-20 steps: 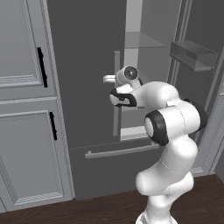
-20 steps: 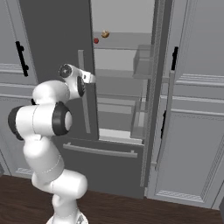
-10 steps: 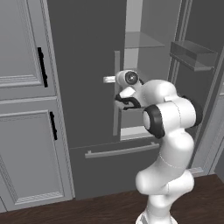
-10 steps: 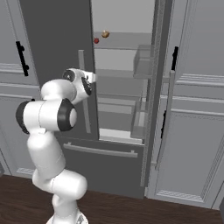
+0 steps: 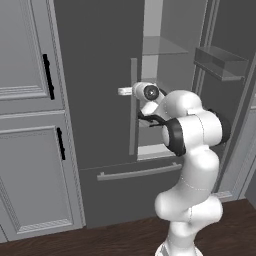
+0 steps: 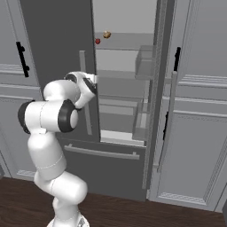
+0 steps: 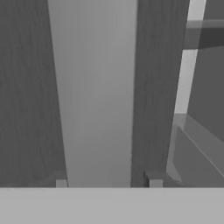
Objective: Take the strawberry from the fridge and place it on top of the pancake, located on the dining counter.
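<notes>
In the left base view the white arm rises from the lower right, folds at its dark elbow joint and reaches level toward the fridge (image 5: pixel 105 75), bringing the end effector (image 5: pixel 131 91) up against the long light-grey bar handle (image 5: pixel 133 107) of the closed left door; the right door stands swung open, showing glass shelves and a door bin (image 5: pixel 222 62). In the right base view the strawberry (image 6: pixel 98 41) sits on an upper glass shelf (image 6: pixel 126 46) inside the fridge, just beside a small tan-brown item (image 6: pixel 107 34), and lies well above the end effector (image 6: pixel 94 80) and slightly to its right, well apart from it; the arm bends up from the lower left with its wrist turned toward the left door's handle. In the hand view the handle (image 7: pixel 96 94) runs as a broad pale bar straight up the frame, and the two finger tips (image 7: pixel 155 183) stand on either side of its lower end, narrowed in close around it; whether they actually press on it I cannot tell.
</notes>
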Robot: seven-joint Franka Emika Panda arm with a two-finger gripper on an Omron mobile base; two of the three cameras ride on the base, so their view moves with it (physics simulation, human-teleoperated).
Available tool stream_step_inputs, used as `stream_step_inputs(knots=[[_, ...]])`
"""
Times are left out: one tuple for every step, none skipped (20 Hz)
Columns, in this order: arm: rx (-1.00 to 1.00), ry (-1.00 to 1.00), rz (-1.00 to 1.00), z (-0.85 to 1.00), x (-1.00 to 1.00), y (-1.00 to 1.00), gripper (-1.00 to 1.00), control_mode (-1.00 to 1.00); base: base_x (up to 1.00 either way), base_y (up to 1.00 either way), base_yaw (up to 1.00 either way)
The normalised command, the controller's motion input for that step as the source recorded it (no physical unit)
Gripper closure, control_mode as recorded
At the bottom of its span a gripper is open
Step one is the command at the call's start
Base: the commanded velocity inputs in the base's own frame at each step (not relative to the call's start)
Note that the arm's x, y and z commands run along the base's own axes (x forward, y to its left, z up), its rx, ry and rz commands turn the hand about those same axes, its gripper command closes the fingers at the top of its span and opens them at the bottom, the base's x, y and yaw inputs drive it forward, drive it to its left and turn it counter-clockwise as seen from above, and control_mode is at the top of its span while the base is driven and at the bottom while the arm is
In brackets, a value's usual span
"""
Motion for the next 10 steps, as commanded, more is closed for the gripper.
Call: stream_step_inputs(knots=[[0.00,0.02,-0.10,0.00,0.00,0.04,1.00,-1.00,0.00,0.00,0.00],[-0.01,0.00,-0.16,0.00,0.00,0.08,1.00,-1.00,0.00,0.00,0.00],[-0.01,0.00,-0.20,0.00,-0.07,0.22,1.00,-1.00,0.00,0.00,0.00],[-0.01,0.00,-0.21,0.00,-0.18,0.27,1.00,-1.00,0.00,0.00,0.00],[-0.01,0.00,-0.22,0.00,-0.26,0.29,1.00,-1.00,0.00,0.00,0.00],[-0.01,0.00,-0.22,0.00,-0.32,0.32,1.00,-1.00,0.00,0.00,0.00],[-0.01,0.00,-0.22,0.00,-0.44,0.34,1.00,-1.00,0.00,0.00,0.00],[0.00,0.00,-0.22,0.00,-0.57,0.27,1.00,-1.00,0.00,0.00,0.00],[0.00,0.00,-0.22,0.00,-0.59,0.21,1.00,-1.00,0.00,0.00,0.00],[0.00,0.00,-0.23,0.00,-0.63,0.19,1.00,-1.00,0.00,0.00,0.00]])
